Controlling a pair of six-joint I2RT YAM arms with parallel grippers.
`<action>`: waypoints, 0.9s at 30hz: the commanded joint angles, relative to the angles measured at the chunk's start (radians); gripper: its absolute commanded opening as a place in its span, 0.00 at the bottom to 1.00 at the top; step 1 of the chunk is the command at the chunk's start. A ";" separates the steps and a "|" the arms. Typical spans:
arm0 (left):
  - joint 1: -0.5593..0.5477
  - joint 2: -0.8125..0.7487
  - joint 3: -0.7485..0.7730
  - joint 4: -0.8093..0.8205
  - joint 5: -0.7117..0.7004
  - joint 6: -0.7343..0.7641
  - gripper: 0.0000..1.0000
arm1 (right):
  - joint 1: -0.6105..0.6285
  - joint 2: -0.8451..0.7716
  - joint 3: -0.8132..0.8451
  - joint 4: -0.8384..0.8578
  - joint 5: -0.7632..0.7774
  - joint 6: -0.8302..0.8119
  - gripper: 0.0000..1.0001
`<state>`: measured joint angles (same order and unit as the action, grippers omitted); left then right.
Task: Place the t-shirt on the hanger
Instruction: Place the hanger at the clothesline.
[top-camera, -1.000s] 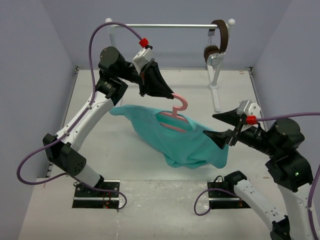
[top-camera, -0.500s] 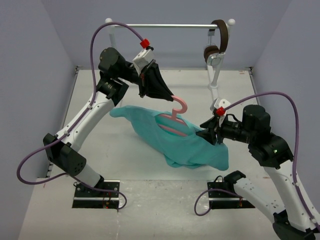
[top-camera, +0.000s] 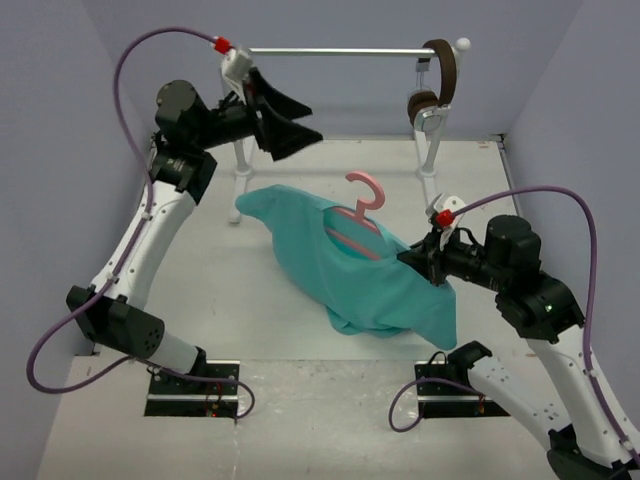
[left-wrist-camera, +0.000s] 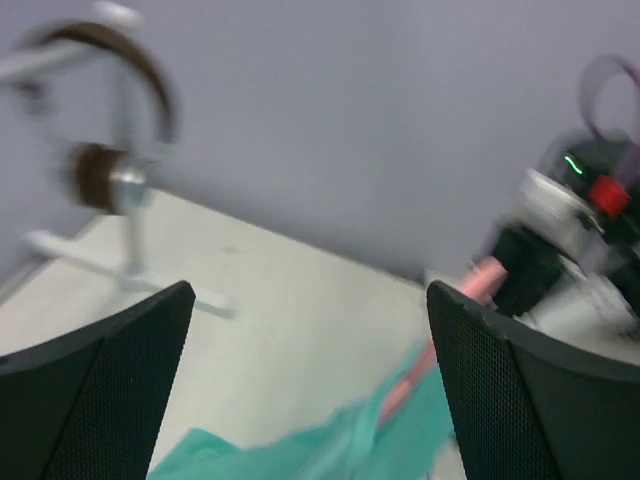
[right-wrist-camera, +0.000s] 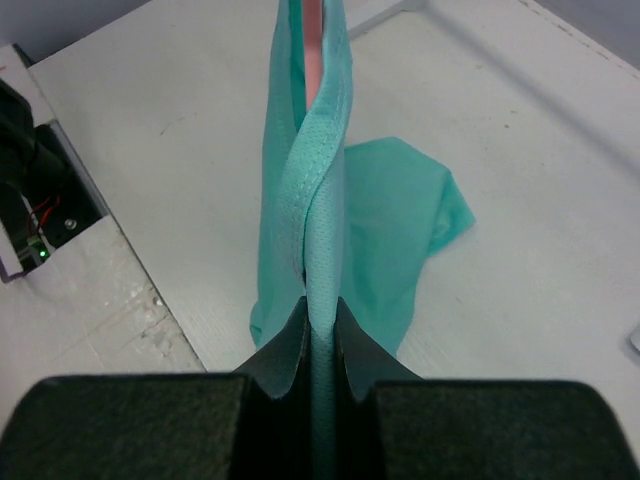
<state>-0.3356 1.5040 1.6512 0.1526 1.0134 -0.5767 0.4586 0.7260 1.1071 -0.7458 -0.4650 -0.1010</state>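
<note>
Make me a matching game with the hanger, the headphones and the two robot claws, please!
Things:
1. hanger
2. headphones
3. left gripper
4. right gripper

Where or how:
A. shut on the t-shirt
B. hanging on the rail
C. open, holding nothing
D. pink, hook poking out of the collar

Pairs: 1-D, 2-B, 3-C, 4-A.
</note>
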 joint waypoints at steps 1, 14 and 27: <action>0.035 -0.193 0.011 -0.275 -0.756 0.046 1.00 | -0.002 0.036 0.036 0.052 0.189 0.085 0.00; 0.033 -0.839 -0.623 -0.454 -1.026 0.171 1.00 | 0.015 0.451 0.358 0.294 0.651 0.466 0.00; 0.033 -1.237 -1.051 -0.513 -1.114 0.309 1.00 | 0.049 0.814 0.694 0.368 0.865 0.430 0.00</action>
<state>-0.3031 0.3328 0.6535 -0.3802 -0.0346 -0.3213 0.4987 1.4797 1.6562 -0.4729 0.3117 0.3252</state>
